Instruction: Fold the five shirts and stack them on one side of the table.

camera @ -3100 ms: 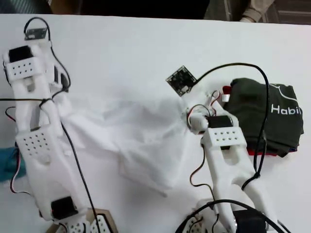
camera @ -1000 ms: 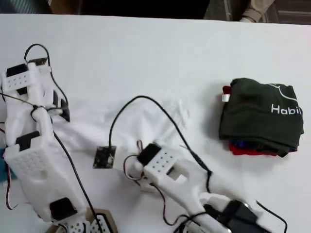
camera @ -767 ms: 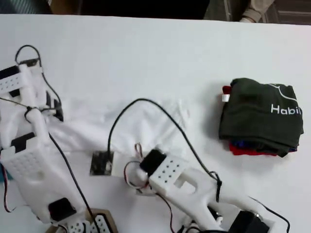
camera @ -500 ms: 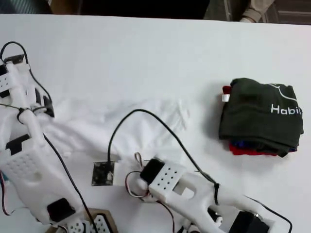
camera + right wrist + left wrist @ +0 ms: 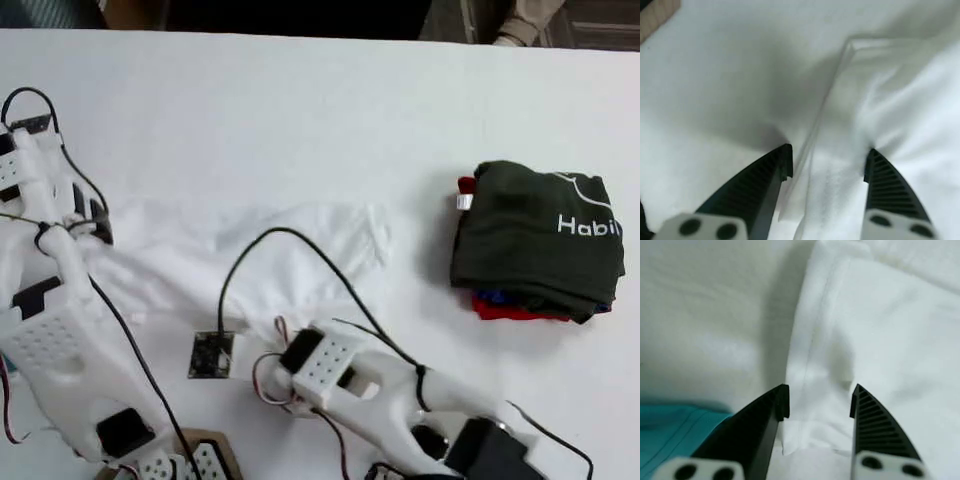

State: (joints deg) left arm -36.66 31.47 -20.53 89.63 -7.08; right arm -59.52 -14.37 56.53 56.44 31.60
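Right arm has swung from beside the folded stack (image 5: 535, 240) to the near edge of the white shirt (image 5: 270, 255) over the last 3 seconds, and the left arm has shifted toward the table's left edge.
Both grippers are parted and hold nothing. The left gripper (image 5: 819, 402) straddles a hemmed edge of the shirt, with a teal cloth (image 5: 670, 425) beside it. The right gripper (image 5: 827, 165) hangs over another hem. The shirt lies spread and rumpled across the middle of the table (image 5: 300, 110). The stack sits at the right side, with a dark shirt on top and red and blue under it.
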